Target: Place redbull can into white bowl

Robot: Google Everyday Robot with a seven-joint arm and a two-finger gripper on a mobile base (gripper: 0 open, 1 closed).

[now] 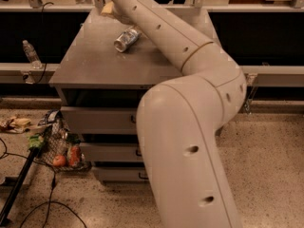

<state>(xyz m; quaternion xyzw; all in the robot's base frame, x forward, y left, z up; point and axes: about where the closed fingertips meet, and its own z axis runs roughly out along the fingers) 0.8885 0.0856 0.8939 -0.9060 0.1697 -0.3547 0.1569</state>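
The redbull can [126, 38] lies on its side on the grey cabinet top [90, 63], its shiny round end facing front left. My gripper [110, 7] is at the far back of the cabinet top, behind the can and apart from it, with nothing seen in it. My cream arm [190, 51] sweeps from the lower middle up across the right part of the top. The white bowl is hidden, covered by the arm.
The cabinet has drawers [99, 120] below its top. A clear water bottle [31, 53] stands on the left ledge. A wire basket with fruit [61, 148], cables and a black pole [16, 189] lie on the floor at left.
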